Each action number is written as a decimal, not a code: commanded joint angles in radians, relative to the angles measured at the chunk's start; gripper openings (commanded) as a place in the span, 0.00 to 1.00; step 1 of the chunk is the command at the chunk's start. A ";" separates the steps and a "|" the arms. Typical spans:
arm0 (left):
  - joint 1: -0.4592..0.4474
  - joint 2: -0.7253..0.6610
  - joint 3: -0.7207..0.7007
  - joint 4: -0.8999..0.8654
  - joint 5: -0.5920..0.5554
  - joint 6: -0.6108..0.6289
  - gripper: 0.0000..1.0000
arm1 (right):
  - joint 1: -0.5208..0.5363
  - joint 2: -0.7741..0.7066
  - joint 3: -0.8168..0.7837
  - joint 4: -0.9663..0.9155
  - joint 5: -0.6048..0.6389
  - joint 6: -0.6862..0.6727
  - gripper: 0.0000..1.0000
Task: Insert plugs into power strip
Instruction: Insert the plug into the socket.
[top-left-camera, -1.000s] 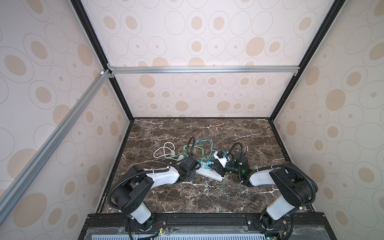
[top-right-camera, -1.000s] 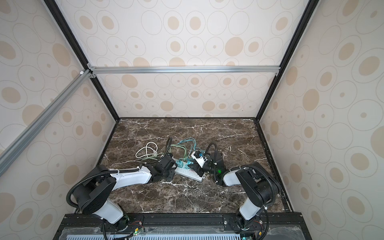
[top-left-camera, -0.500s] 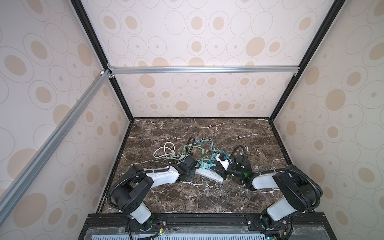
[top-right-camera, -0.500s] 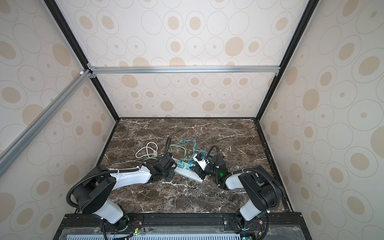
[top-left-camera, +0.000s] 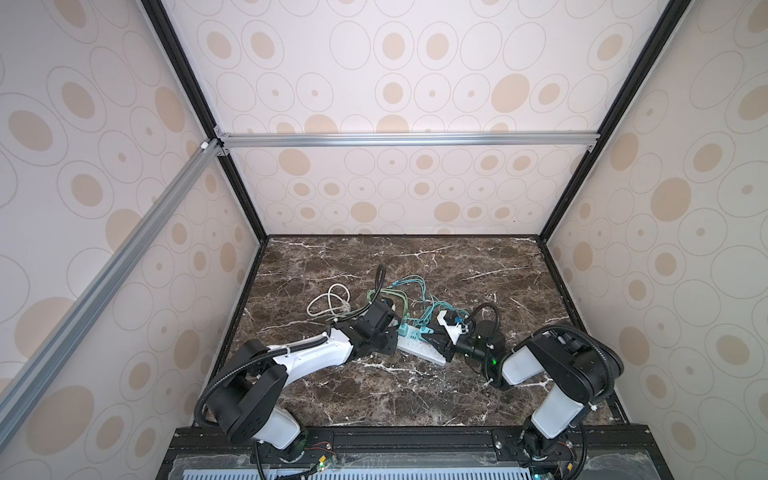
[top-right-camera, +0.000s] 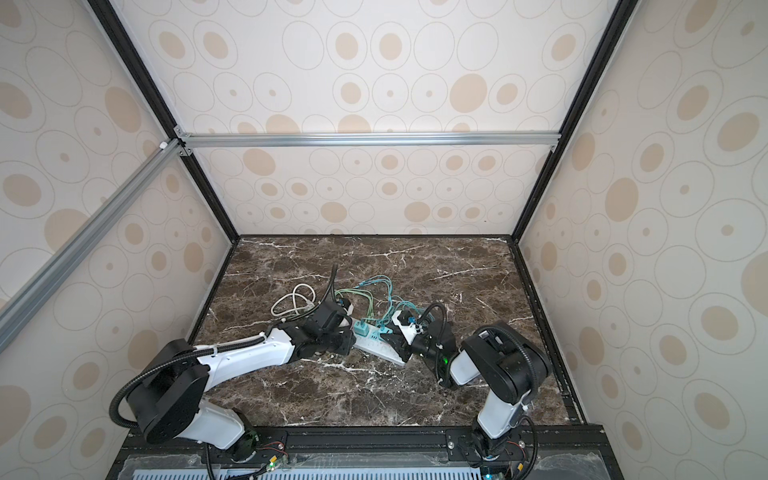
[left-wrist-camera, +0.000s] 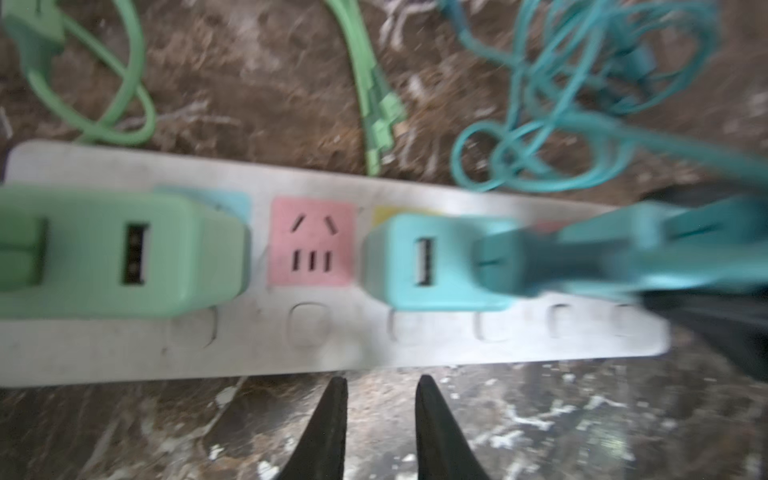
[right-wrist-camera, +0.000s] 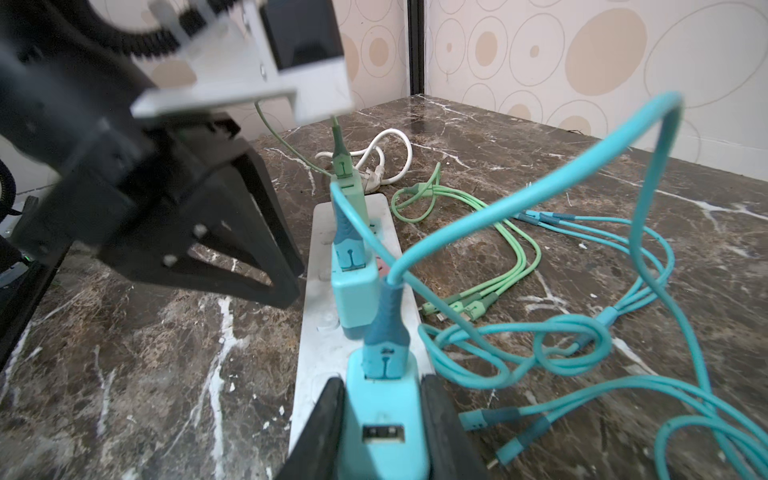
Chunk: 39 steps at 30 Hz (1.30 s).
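The white power strip (top-left-camera: 417, 353) (top-right-camera: 376, 348) (left-wrist-camera: 332, 349) (right-wrist-camera: 320, 332) lies on the marble between both arms. A mint green plug (left-wrist-camera: 124, 253) (right-wrist-camera: 351, 195) stands in its end blue socket, and a teal plug (left-wrist-camera: 419, 266) (right-wrist-camera: 355, 291) stands in the yellow one. The pink socket (left-wrist-camera: 311, 245) between them is bare. My right gripper (right-wrist-camera: 384, 411) (top-left-camera: 434, 337) is shut on a second teal plug (right-wrist-camera: 384, 432) standing over the strip's other end; whether its pins are in, I cannot tell. My left gripper (left-wrist-camera: 380, 380) (top-left-camera: 390, 337) hovers beside the strip's long edge, jaws slightly apart and holding nothing.
A coiled white cord (top-left-camera: 330, 302) (right-wrist-camera: 374, 160) lies behind the strip. Green cable ends (right-wrist-camera: 478, 257) and looped teal cables (right-wrist-camera: 582, 336) spread over the marble on the far side. The left gripper's black body (right-wrist-camera: 187, 232) sits close beside the strip. Patterned walls enclose the table.
The left jaws, shut a second ago, have parted a little. The right arm has shifted slightly with the teal plug still in its grip at the strip's end.
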 joint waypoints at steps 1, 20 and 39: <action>0.012 -0.057 0.086 -0.042 0.133 0.022 0.33 | 0.020 0.091 -0.077 0.028 0.064 0.034 0.00; 0.397 -0.160 0.156 -0.254 0.207 0.070 0.54 | 0.126 0.235 -0.115 0.078 0.219 -0.030 0.00; 0.517 0.119 0.163 -0.200 0.318 0.194 0.49 | 0.242 0.288 -0.136 0.079 0.395 -0.048 0.00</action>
